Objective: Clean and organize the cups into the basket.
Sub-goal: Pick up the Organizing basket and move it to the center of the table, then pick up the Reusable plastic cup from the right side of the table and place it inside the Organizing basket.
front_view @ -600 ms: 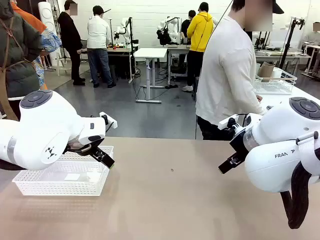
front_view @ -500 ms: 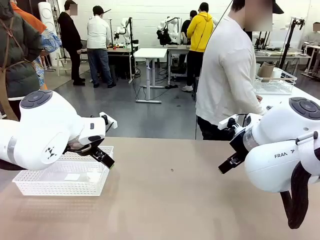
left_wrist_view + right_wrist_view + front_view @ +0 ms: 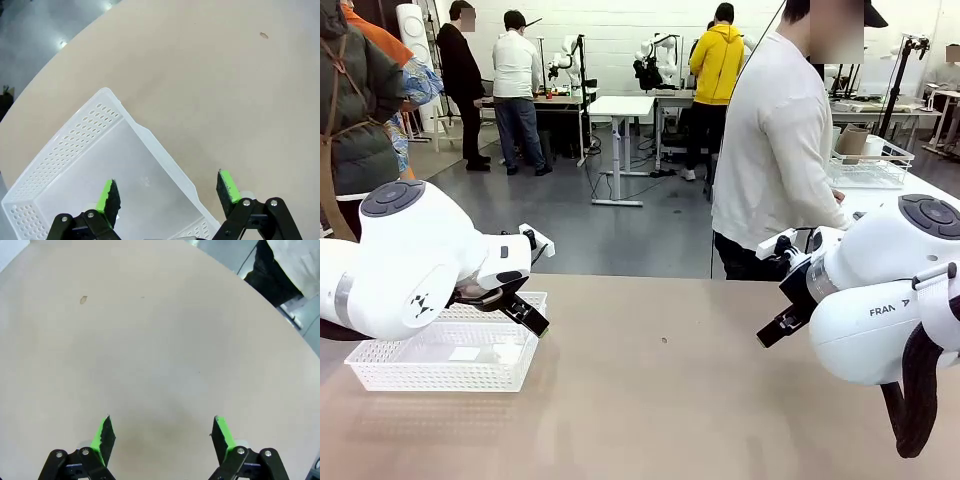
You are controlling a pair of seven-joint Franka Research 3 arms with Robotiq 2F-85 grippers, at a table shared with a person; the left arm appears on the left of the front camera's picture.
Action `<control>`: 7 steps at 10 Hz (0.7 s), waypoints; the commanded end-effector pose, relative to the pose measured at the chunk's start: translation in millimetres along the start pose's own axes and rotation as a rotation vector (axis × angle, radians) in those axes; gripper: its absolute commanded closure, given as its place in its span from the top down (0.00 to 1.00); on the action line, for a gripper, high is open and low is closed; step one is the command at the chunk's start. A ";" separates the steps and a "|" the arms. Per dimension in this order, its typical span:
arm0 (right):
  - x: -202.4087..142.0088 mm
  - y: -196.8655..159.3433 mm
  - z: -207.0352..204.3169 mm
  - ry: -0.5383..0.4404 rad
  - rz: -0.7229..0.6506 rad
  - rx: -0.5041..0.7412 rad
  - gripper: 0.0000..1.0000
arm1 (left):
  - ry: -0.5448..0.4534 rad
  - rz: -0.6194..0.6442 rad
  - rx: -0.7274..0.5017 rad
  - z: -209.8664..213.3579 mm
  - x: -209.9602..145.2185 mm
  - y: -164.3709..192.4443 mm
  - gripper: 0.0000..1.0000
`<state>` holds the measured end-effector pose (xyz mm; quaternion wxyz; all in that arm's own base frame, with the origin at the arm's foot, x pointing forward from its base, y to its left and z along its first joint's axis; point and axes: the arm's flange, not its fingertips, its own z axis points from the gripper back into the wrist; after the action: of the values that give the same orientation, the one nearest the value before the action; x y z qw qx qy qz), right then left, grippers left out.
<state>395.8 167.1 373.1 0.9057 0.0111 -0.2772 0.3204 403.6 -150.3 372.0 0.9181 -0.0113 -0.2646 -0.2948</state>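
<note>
**Both claws wide open over the table, white basket at the left**

At the left, the white left arm [image 3: 405, 260], smooth and rounded in its shell, reaches in over the shallow rectangular white plastic basket [image 3: 430, 378]. The basket sits on the table's left part, near the far edge. Its sides are finely perforated lattice, its rim is rolled and its floor is smooth and translucent [image 3: 75, 145].

The black left gripper [image 3: 168, 187] stands wide open above the basket's right end. In the left wrist view one green pad [image 3: 106, 196] hangs over the basket's floor and the other lies beyond the rim, over bare table.

The matte tan table [image 3: 660, 420] stretches flat across the middle, with a small dark speck [image 3: 663, 341] on it, well apart from both arms.

At the far side stands a person in a white long-sleeved top [image 3: 775, 150], turned toward the right.

The white right arm [image 3: 880, 300] comes in from the right. Its black right gripper [image 3: 162, 426] is likewise wide open, its green pads [image 3: 105, 430] apart above plain tabletop.

Behind it, on another white surface, rests a white thin-wire metal basket [image 3: 868, 172]. A tan tapered object [image 3: 851, 140] stands in it, too small to identify.
</note>
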 end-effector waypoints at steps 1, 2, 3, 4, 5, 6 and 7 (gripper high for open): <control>0.0 0.0 0.0 0.000 0.000 0.000 1.00 | 0.000 0.000 0.000 0.0 -0.1 0.0 1.00; 0.0 0.0 0.0 0.000 0.000 0.000 1.00 | 0.000 0.000 0.000 0.0 -0.1 0.0 1.00; 0.0 0.0 0.0 0.000 0.000 0.000 1.00 | 0.000 0.000 0.000 0.0 -0.1 0.0 1.00; 0.0 0.0 0.0 0.000 0.000 0.000 1.00 | 0.000 0.000 0.000 0.0 -0.1 0.0 1.00; 0.0 0.0 0.0 0.000 0.000 0.000 1.00 | 0.000 0.000 0.000 0.0 -0.1 0.0 1.00; 0.0 0.0 0.0 0.000 0.000 0.000 1.00 | 0.000 0.000 0.000 0.0 -0.1 0.0 1.00; 0.0 0.0 0.0 0.000 0.000 0.000 1.00 | 0.000 0.000 0.000 0.0 -0.1 0.0 1.00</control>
<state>395.8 167.0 373.1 0.9058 0.0111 -0.2772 0.3204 403.6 -150.3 372.0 0.9181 -0.0114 -0.2646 -0.2948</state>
